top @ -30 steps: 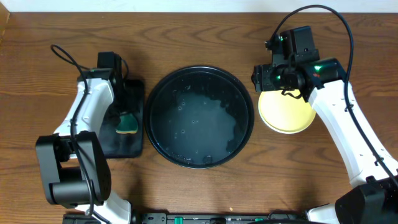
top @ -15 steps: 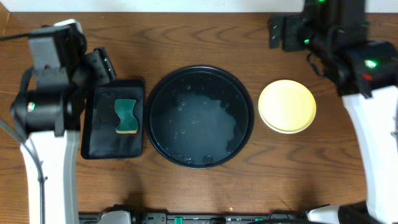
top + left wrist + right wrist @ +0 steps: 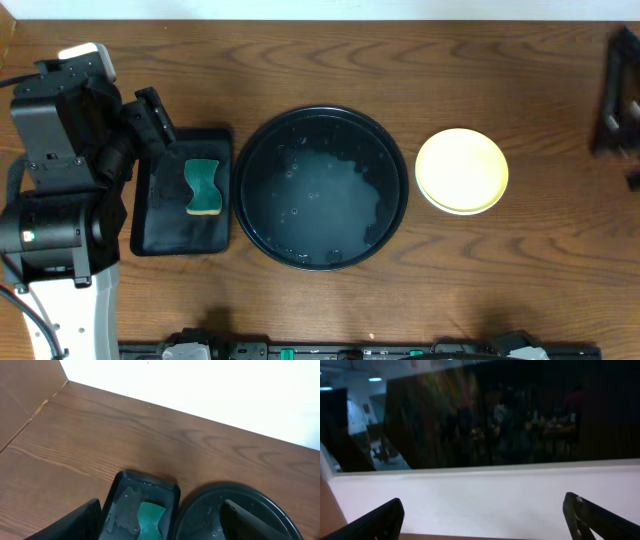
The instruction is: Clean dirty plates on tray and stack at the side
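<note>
sponge (image 3: 204,187) in smaller tray (image 3: 160,218), tray (image 3: 320,113) just right of it, plates (image 3: 461,171) stacked right of tray, apart from it

a brown wood-grain table top (image 3: 320,40) runs to a plain white wall (image 3: 200,390) at twelve o'clock, a flat tan board (image 3: 22,395) standing at ten o'clock. above the wall a dark glass pane (image 3: 495,415) shows a dim room, a pale ceiling light (image 3: 375,379) at eleven o'clock.

The right arm (image 3: 618,100) is cut off by the overhead view's right edge. The left wrist view's bottom edge crops the sponge (image 3: 149,520), small tray (image 3: 125,505) and round tray (image 3: 200,515). The yellow plate (image 3: 461,170) hides whatever lies beneath it.
</note>
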Controlling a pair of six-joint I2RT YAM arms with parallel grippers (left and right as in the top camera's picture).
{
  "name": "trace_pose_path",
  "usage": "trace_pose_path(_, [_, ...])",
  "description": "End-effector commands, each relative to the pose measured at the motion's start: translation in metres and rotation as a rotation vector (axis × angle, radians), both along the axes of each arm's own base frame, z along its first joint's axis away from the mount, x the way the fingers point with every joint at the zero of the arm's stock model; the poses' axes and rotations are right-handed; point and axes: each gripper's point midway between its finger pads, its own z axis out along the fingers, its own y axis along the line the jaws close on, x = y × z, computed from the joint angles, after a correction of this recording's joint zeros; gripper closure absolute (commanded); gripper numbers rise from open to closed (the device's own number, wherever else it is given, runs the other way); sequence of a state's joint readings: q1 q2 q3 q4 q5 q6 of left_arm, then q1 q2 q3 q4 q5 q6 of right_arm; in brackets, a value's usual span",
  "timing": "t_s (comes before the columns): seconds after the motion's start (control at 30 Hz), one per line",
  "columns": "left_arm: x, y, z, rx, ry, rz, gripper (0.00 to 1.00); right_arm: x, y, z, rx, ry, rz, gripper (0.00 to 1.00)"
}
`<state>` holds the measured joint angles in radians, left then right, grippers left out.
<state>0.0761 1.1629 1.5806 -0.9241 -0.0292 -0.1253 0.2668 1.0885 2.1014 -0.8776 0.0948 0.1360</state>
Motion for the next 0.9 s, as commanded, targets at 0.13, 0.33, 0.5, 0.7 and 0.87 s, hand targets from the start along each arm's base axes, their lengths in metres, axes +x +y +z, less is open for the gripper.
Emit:
trace_pose_path(0.13, [0.002, 0.002, -0.003, 0.009, 0.014, 0.001, 0.24, -0.055, -0.015, -0.011, -0.009, 0.006, -0.003, 0.01])
trace_pose_path(0.33, [0.003, 0.002, -0.004, 0.009, 0.018, 0.001, 0.24, -0.099, -0.035, -0.015, -0.004, -0.028, -0.047, 0.01])
trace_pose_path(0.5, [0.003, 0.002, -0.004, 0.009, 0.018, 0.001, 0.24, -0.114, -0.043, -0.043, -0.055, 0.056, -0.070, 0.01])
trace_pose_path(0.7, [0.003, 0.002, -0.004, 0.009, 0.018, 0.001, 0.24, -0.108, -0.046, -0.083, -0.132, 0.207, -0.094, 0.01])
trace_pose_path(0.87, [0.003, 0.002, -0.004, 0.009, 0.018, 0.001, 0.24, -0.093, -0.047, -0.111, -0.239, 0.302, -0.119, 0.01])
